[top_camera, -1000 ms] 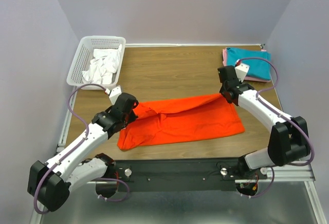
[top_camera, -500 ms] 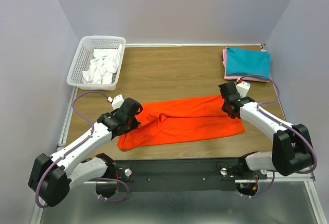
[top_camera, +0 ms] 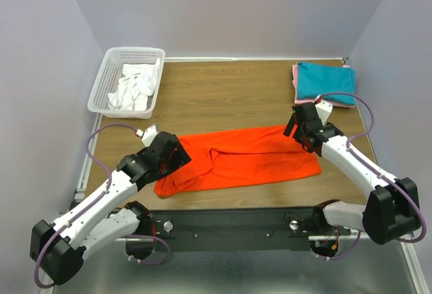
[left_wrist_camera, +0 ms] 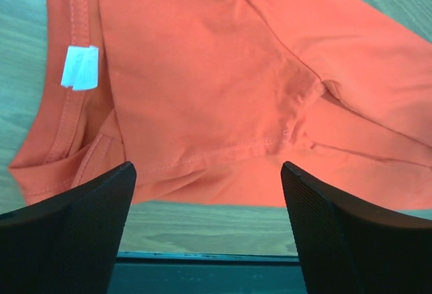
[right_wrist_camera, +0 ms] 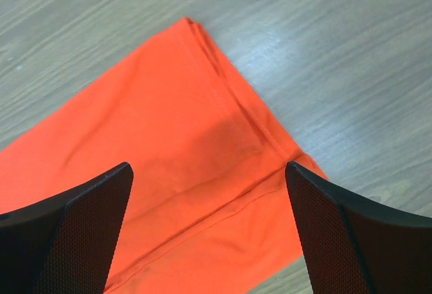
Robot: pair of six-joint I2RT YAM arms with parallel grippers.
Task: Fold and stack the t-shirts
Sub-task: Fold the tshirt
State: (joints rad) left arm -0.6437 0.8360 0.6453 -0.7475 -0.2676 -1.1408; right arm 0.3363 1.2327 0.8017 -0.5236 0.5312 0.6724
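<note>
The orange-red t-shirt (top_camera: 243, 159) lies folded lengthwise into a long strip across the near half of the table. My left gripper (top_camera: 177, 156) hovers over the shirt's left end, jaws wide open and empty; its wrist view shows the collar with a white label (left_wrist_camera: 79, 67) and the near hem. My right gripper (top_camera: 297, 132) stands open and empty above the strip's right end, whose corner (right_wrist_camera: 192, 27) lies flat on the wood. A folded teal t-shirt (top_camera: 325, 81) rests on a pink one (top_camera: 295, 78) at the back right. White t-shirts (top_camera: 135, 86) fill the basket.
A white plastic mesh basket (top_camera: 108, 71) stands at the back left corner. The wooden table (top_camera: 223, 92) shows bare between basket and folded stack. A black rail (top_camera: 229, 223) runs along the near edge between the arm bases.
Both grippers held the shirt's far edge a second ago; they brought it down toward the near side, then opened and let it go. The cloth now lies flat.
</note>
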